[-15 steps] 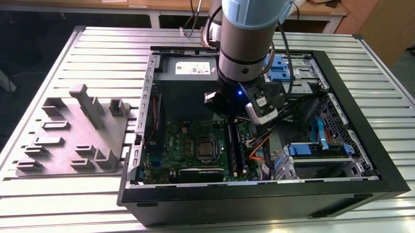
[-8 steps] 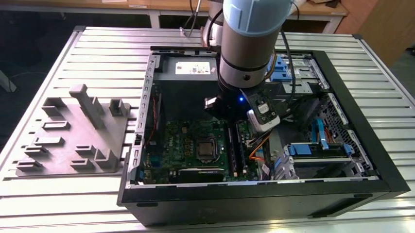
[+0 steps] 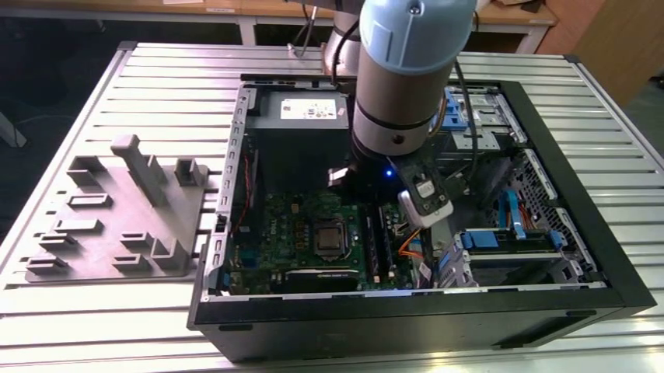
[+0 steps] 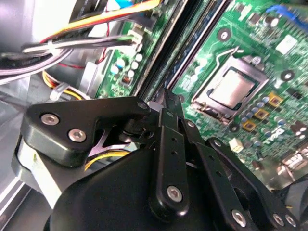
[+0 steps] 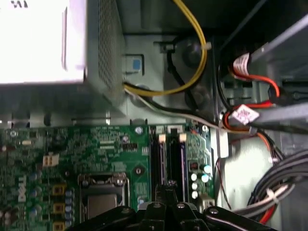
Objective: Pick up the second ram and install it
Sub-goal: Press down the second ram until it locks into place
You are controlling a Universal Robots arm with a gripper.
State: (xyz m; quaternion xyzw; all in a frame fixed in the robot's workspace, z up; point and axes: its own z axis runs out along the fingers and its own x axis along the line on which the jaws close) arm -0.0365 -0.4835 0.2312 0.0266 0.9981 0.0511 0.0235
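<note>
Seating step, by the look of it: gripper (image 5: pixel 169 190) low over the motherboard (image 3: pixel 285 233), fingers drawn together on the ram (image 5: pixel 171 161) standing edge-on in its slot beside the CPU socket (image 4: pixel 231 91) (latch state unclear). Calls for straight, even downward pressure.

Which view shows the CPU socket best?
The second wrist view: the CPU socket lies unobstructed, with its metal frame and lid plain beyond the claw. The first wrist view cuts it off at the picture's edge. The exterior view shows it whole but distant, beside the arm.
</note>
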